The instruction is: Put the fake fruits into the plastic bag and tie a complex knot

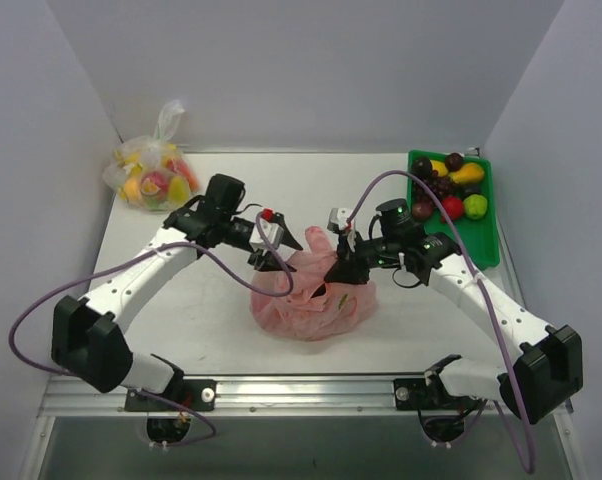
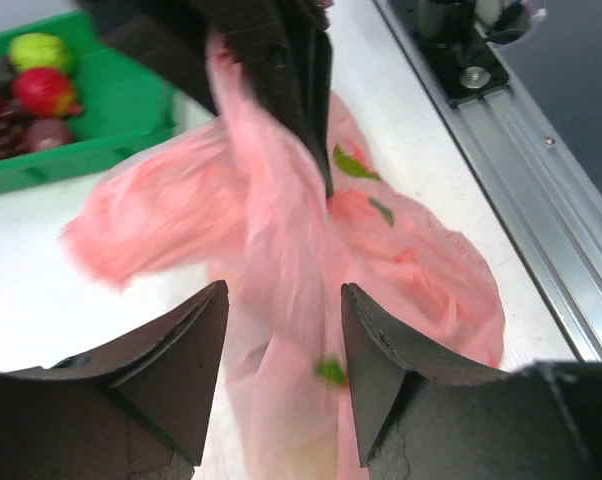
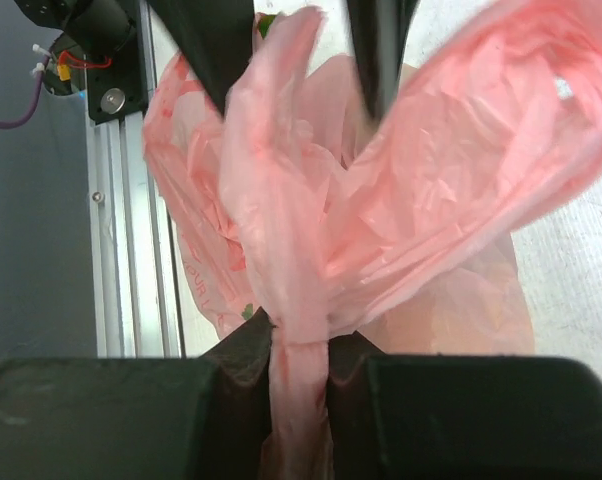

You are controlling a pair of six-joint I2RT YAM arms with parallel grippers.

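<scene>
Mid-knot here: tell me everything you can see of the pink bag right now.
The pink bag is thin, crinkly, translucent plastic with small green leaf-like marks. It lies as a lumpy heap mid-table between the arms. Its upper part is gathered into twisted strips and a loose loop, and no finished knot shows. The right gripper is shut on one strip, pinching it. Another strip runs between the open fingers of the left gripper, unclamped. The rest sits on the table.

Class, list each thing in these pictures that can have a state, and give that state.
plastic bag: slumped, handles drawn up.
left tool: open, straddling a pink strip.
right tool: shut on a handle.
green tray: holds fake fruits.
clear bag: tied at top.
</scene>
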